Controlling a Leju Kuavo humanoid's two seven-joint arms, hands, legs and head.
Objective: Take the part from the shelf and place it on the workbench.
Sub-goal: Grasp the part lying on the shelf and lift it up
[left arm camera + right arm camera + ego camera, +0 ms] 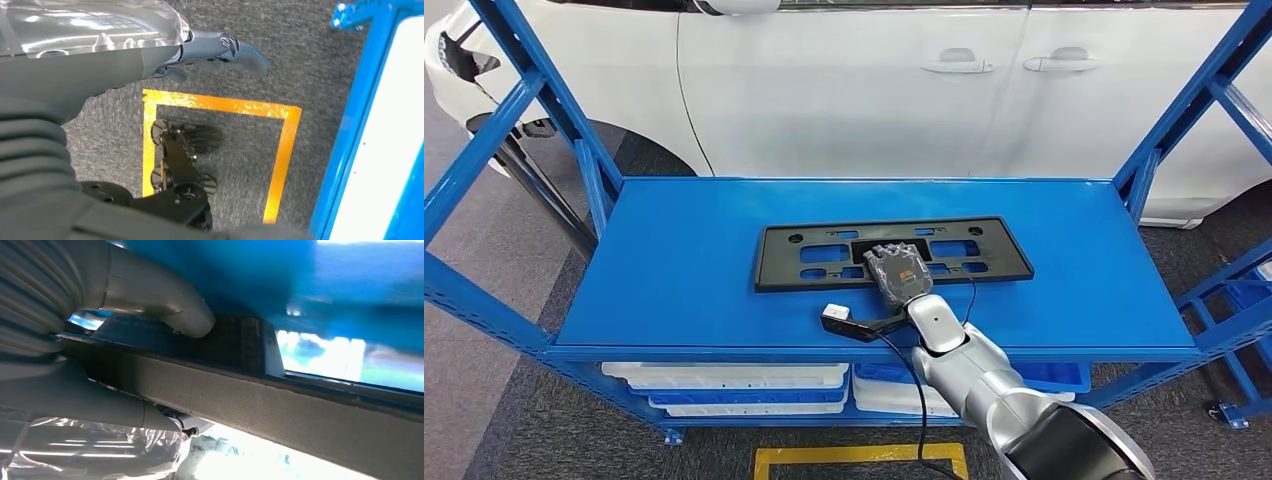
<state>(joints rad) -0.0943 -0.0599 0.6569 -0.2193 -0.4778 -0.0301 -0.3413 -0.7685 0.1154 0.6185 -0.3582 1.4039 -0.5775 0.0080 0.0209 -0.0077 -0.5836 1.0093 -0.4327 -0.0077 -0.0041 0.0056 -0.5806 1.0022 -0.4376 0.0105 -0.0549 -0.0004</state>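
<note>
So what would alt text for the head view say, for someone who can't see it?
The robot's right hand rests on the near edge of a flat black plastic part lying on a blue shelf. A white car is parked behind the shelf, and white trays sit below.

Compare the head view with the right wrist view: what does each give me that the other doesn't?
Head view alone: the whole black part lying flat on the blue shelf, the white car behind, and white trays below. Right wrist view alone: the contact up close, with the thumb under the part's near bar and fingers on top of it, so the grasp looks closed. Both share the right robot hand on the middle of the part's near edge, and the blue shelf surface.
</note>
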